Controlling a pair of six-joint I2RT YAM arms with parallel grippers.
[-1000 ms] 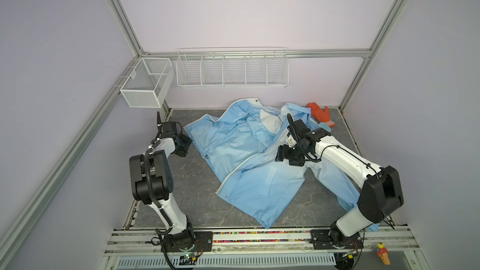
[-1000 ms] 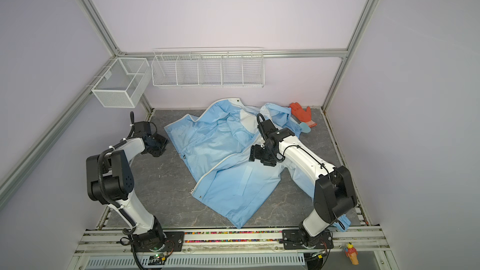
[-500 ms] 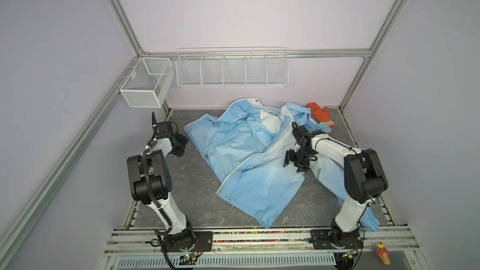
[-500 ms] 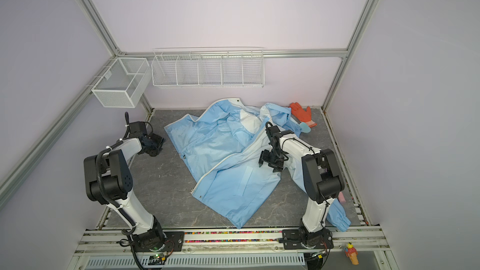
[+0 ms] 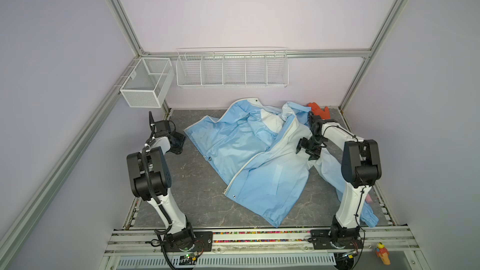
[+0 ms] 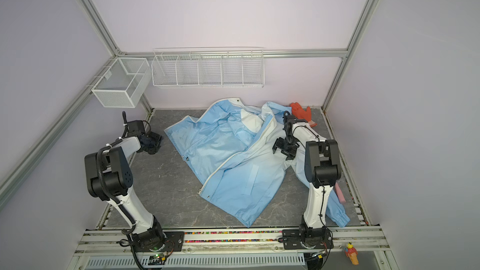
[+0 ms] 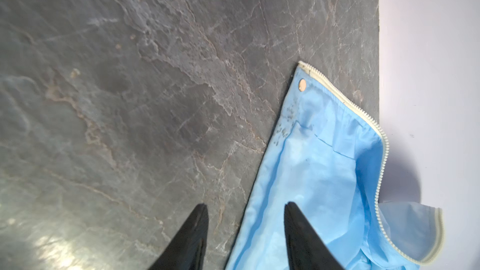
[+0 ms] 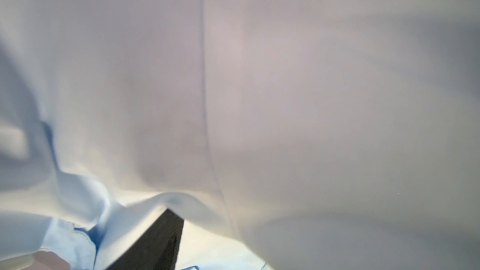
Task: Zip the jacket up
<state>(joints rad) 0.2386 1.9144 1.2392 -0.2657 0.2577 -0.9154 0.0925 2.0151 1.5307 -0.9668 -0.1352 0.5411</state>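
The light-blue jacket [image 5: 259, 157] [image 6: 233, 157] lies open and crumpled on the grey table, its front zipper [image 5: 249, 162] undone. My left gripper [image 5: 179, 142] [image 7: 245, 206] stands open at the jacket's left edge [image 7: 324, 177]. One of its fingers is over the cloth and the other over bare table. A white zipper edge [image 7: 345, 98] and a snap button [image 7: 302, 84] lie ahead of it. My right gripper [image 5: 307, 151] [image 6: 283, 151] sits open on the whitish right part of the jacket. In the right wrist view only one finger [image 8: 161, 240] shows, with cloth [image 8: 259, 74] draped across the rest.
An orange glove [image 5: 318, 109] [image 6: 301, 111] lies at the back right corner. Two white wire baskets [image 5: 231, 70] [image 5: 145, 87] hang on the back wall and left rail. A jacket sleeve [image 5: 368, 219] trails behind the right arm's base, next to a pink thing [image 6: 340, 194].
My right arm's elbow has swung inward and away from its base, and the arm's gripper has shifted right from the jacket's middle to its right part. The left gripper has barely moved.
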